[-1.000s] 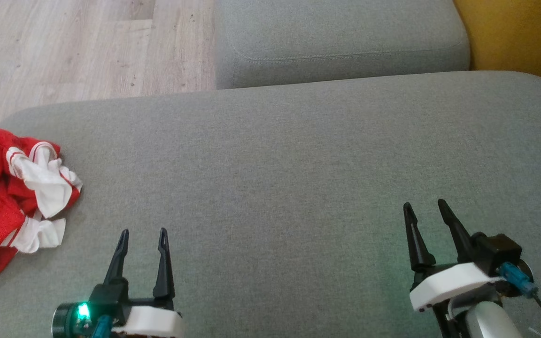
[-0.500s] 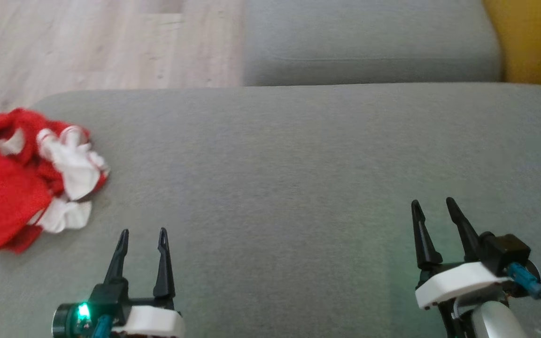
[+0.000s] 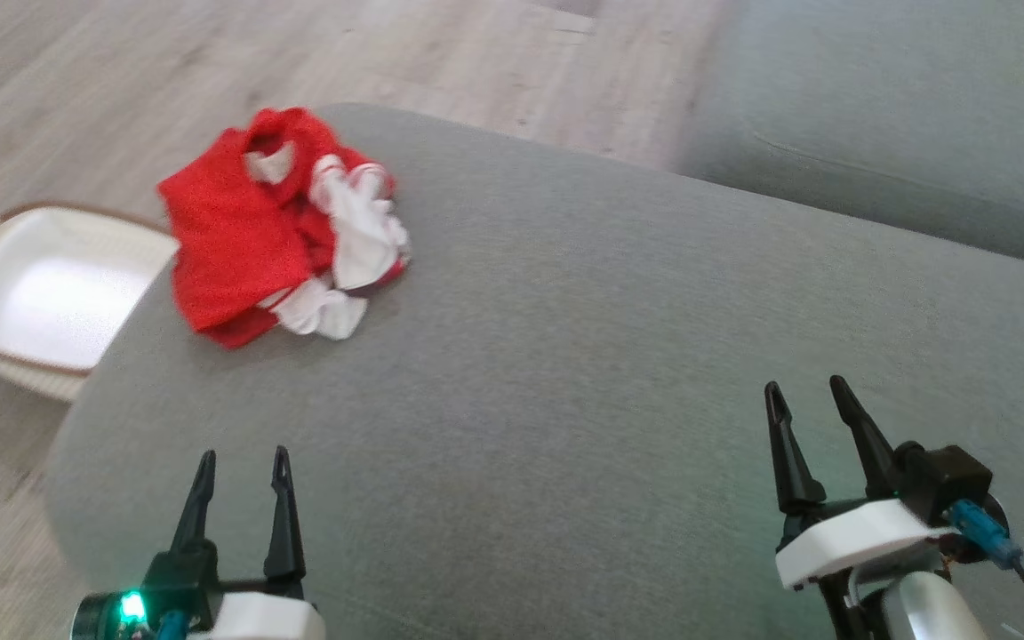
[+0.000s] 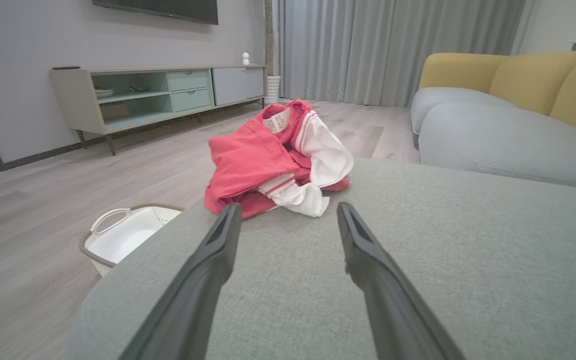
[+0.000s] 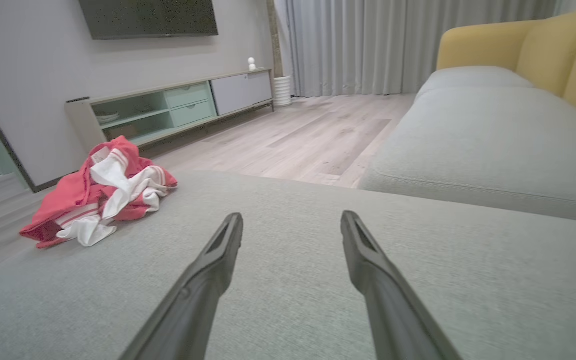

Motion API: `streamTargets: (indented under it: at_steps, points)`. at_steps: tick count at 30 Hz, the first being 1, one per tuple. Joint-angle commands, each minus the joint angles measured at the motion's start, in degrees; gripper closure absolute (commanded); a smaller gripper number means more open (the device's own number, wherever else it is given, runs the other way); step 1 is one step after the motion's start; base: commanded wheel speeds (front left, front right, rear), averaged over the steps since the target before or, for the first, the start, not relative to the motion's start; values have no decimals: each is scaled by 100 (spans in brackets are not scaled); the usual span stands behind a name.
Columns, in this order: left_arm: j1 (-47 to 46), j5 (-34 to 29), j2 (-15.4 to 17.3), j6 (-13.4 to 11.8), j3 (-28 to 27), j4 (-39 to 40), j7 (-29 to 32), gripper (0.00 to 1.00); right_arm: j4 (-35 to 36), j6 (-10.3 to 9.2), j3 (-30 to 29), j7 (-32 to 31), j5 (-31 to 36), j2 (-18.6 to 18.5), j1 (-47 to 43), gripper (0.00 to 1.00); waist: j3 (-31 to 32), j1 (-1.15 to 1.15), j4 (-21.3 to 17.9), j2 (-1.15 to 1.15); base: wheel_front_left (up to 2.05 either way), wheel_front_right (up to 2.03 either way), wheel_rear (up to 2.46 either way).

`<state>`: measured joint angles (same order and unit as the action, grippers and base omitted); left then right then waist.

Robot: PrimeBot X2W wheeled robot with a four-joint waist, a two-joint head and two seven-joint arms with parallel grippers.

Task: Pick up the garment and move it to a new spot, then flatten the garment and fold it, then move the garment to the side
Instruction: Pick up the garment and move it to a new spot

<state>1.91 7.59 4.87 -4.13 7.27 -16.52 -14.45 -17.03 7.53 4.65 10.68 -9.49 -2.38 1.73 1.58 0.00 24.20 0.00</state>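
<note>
So, the head has swung toward the left over the last second. The garment (image 3: 276, 222), a crumpled red-and-white heap that sat cut off at the left edge of my head view, now lies whole in its far left part. A white basket (image 3: 50, 293) on the floor past the cushion's left end has also come into sight. That is the camera turning, not the cloth moving: it rests on the grey cushion (image 3: 610, 356) near the far left corner, as bunched as before. My left gripper (image 3: 244, 453) hangs near me with its fingers spread and nothing between them, pointing roughly at the heap but well apart from it. The right gripper (image 3: 804, 384), likewise spread and empty, is over the bare right side. I judge the pick-up has not begun; with the heap in full view, the left arm looks the natural one to reach.
</note>
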Motion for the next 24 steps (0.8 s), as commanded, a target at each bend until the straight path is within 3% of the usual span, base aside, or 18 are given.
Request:
streamTargets:
  at_steps: [1,13,19,24]
  points:
    - [-98,22,58,-32,-216,169,-55,0,135,-4,142,95,-48,-50,235,0,-1,0,392,0,0,0,0]
    - [-65,30,85,-71,-265,280,-55,0,99,-4,247,84,-30,-50,271,0,-98,0,334,0,0,0,0]
    - [-511,243,181,177,-275,611,156,0,187,-4,173,45,44,-50,303,0,-286,0,171,0,0,0,0]
    - [-1416,579,489,431,-470,1252,978,0,427,-4,95,-70,199,-50,426,0,-757,0,-91,0,0,0,0]
